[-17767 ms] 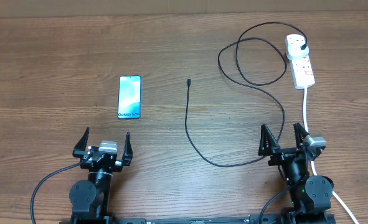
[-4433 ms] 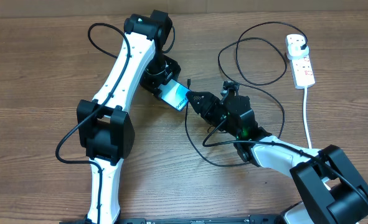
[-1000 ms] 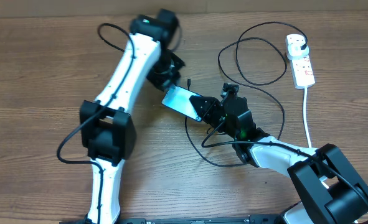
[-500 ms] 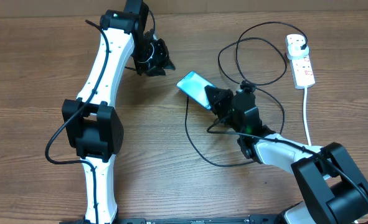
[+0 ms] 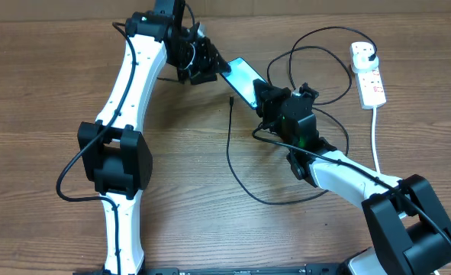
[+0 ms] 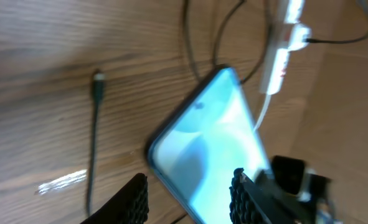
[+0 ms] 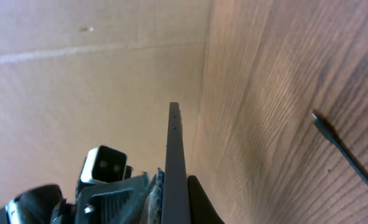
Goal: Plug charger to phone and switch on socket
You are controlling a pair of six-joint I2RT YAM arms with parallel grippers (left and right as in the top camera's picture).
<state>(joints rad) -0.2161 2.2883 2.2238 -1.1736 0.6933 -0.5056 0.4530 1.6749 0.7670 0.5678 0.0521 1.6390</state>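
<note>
The phone (image 5: pixel 243 79), its light blue screen up, is raised off the table and tilted. My right gripper (image 5: pixel 260 96) is shut on its near end. In the right wrist view the phone (image 7: pixel 174 143) shows edge-on, pinched between the jaws of the right gripper (image 7: pixel 174 182). My left gripper (image 5: pixel 208 67) is open beside the phone's far end; in its own view the phone (image 6: pixel 212 140) lies just past the spread fingers (image 6: pixel 134 198). The charger's connector tip (image 5: pixel 231 99) lies on the wood below the phone, apart from it. Its plug sits in the socket (image 5: pixel 368 74).
The charger's black cable (image 5: pixel 309 76) loops over the table between the right arm and the socket, and a long run (image 5: pixel 236 172) curves toward the front. The socket's thick white cord (image 5: pixel 375 141) runs down the right side. A cardboard wall stands at the back.
The left gripper has opened and let go of the phone, swung away left, then come back beside it. The right gripper has carried the phone up and toward the back right.
</note>
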